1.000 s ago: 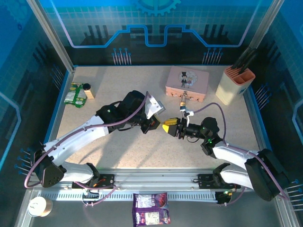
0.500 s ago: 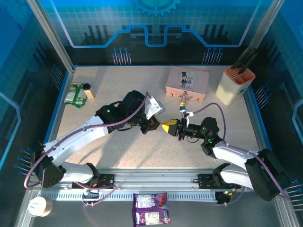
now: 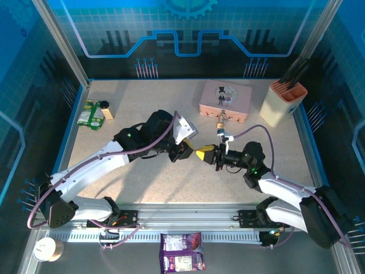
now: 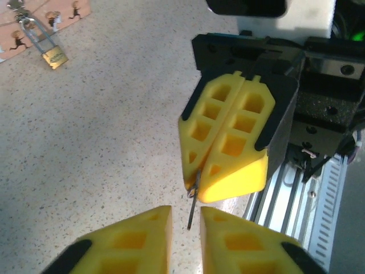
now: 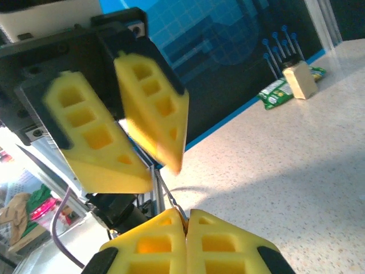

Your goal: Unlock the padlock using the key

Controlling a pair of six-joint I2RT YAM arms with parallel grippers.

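From above, a speckled beige table (image 3: 142, 188) sits inside blue patterned walls. A pink rectangular picture box (image 3: 225, 98) stands at the back, with a beige knife block (image 3: 281, 103) to its right. A tiny brass-gold padlock (image 3: 220, 123) with a silvery shackle hangs at the box's front edge. At mid-table the left gripper (image 3: 190, 152) and the right gripper (image 3: 199, 153) meet tip to tip.

In the left wrist view, the left gripper (image 4: 185, 240) has its yellow fingers (image 4: 131, 242) parted by a narrow gap. Facing it, the right gripper (image 4: 197, 185) is pressed closed on a tiny thin dark-grey metal key (image 4: 193, 205). The key's free end reaches the mouth of that gap. The padlock (image 4: 55, 57) lies well apart at the upper left, against the box edge.

In the right wrist view, the right gripper (image 5: 185, 231) pinches the key (image 5: 170, 197), which slants up toward the spread fingers of the left gripper (image 5: 159, 171).
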